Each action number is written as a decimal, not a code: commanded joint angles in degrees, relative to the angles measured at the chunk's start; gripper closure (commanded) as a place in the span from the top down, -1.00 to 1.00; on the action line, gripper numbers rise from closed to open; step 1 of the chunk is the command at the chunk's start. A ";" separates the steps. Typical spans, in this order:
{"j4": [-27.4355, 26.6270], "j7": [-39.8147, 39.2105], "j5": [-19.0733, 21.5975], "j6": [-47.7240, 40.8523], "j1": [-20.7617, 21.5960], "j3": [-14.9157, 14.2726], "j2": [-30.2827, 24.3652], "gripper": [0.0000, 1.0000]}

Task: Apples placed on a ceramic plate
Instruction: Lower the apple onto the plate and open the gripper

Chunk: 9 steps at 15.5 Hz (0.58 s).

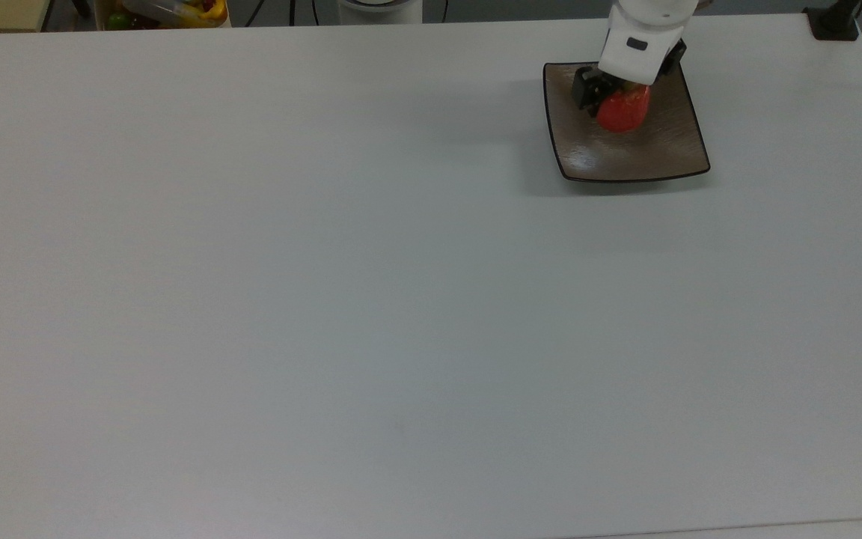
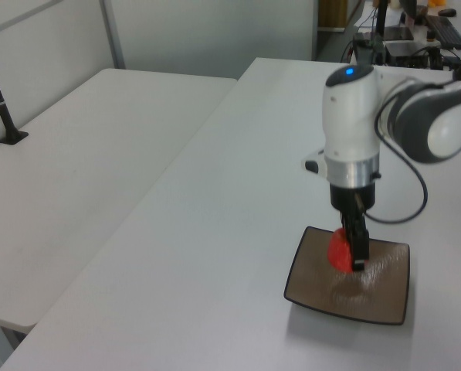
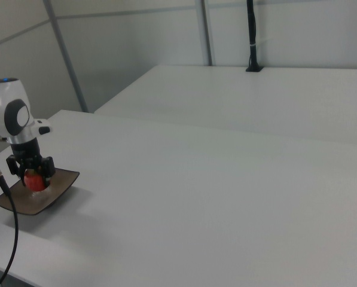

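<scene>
A small red apple (image 1: 623, 111) hangs low over the square brown plate (image 1: 655, 153), held between the fingers of my gripper (image 1: 614, 99), which is shut on it. In the left view the apple (image 2: 339, 251) is just above the middle of the plate (image 2: 384, 297), with one dark finger (image 2: 359, 246) across its right side. In the right view the apple (image 3: 34, 180) sits between the black fingers over the plate (image 3: 46, 200); whether it touches the plate I cannot tell.
The plate rests on a wide white table (image 1: 326, 299) near the top view's upper right. A box of colourful items (image 1: 165, 11) lies beyond the far edge. A black post base (image 1: 833, 22) stands at the far right corner. A second white table (image 2: 76, 154) adjoins.
</scene>
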 commanded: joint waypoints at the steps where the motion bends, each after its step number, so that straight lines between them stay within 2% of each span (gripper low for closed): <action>1: -1.98 3.64 -2.43 4.75 1.44 -0.20 1.39 -0.53; 2: -1.98 3.64 -2.52 4.75 1.44 -0.20 1.57 -0.43; 4: -1.89 3.64 -3.13 4.67 1.35 -0.20 1.66 0.01; 6: -1.89 3.73 -4.88 4.66 1.35 -0.20 1.66 0.52; 7: -1.80 3.73 -5.50 4.66 1.35 -0.20 1.66 0.92; 8: -1.63 3.73 -5.51 4.66 1.35 -0.20 1.58 1.00; 9: -1.28 3.73 -5.60 4.66 0.92 -0.20 1.23 1.00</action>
